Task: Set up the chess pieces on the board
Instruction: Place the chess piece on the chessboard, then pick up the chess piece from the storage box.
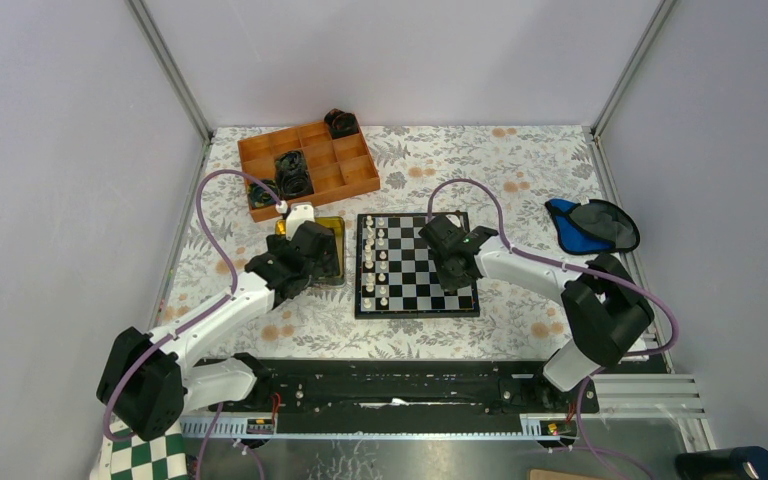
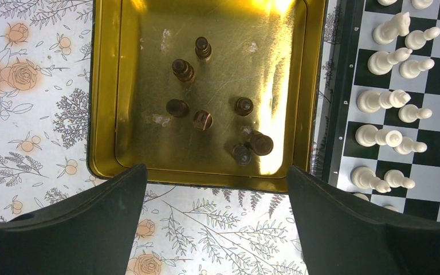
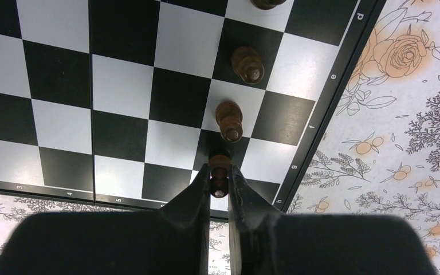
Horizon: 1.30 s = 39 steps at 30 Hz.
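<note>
The board (image 1: 422, 278) lies mid-table, with white chess pieces (image 1: 379, 262) lined along its left two columns. In the right wrist view my right gripper (image 3: 219, 171) is shut on a dark brown pawn (image 3: 219, 183) that stands on a square by the board's near right corner (image 3: 120, 86). Three more dark pieces (image 3: 230, 120) (image 3: 247, 64) stand in the same column beyond it. My left gripper (image 2: 216, 172) hangs open over the near rim of a gold tray (image 2: 103, 114), nothing between its fingers. Several dark brown pieces (image 2: 203, 120) stand in that tray.
An orange compartment box (image 1: 345, 178) with black coiled things (image 1: 293, 172) sits at the back left. A blue and black pouch (image 1: 590, 225) lies right of the board. A green-and-white checkered sheet (image 1: 145, 460) shows at the bottom left. White pieces (image 2: 378, 100) border the tray's right.
</note>
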Each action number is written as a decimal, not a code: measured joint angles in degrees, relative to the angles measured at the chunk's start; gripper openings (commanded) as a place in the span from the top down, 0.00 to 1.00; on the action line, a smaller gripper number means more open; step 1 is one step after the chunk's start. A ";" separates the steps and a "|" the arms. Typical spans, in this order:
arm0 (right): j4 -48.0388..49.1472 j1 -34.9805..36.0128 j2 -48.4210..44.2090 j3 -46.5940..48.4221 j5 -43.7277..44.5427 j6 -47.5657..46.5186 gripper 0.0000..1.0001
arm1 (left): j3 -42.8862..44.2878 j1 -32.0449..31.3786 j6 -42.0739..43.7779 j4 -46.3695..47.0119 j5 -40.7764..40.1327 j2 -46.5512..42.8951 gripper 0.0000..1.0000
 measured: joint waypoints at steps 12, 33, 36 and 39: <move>0.98 -0.02 0.61 0.00 -0.07 -0.66 0.57 | 0.00 -0.31 0.00 0.00 -0.11 0.11 0.01; -4.74 -0.04 -5.64 9.14 2.45 -2.45 0.57 | 0.28 0.50 -1.20 -0.83 -1.27 -2.08 0.03; -5.07 -0.04 -5.64 10.25 3.15 -3.15 0.57 | 1.66 1.66 -2.29 -2.01 -0.31 -1.97 0.04; -5.03 -0.04 -5.51 10.78 3.19 -3.85 0.58 | 4.46 3.96 -3.39 -3.23 1.09 -0.81 0.06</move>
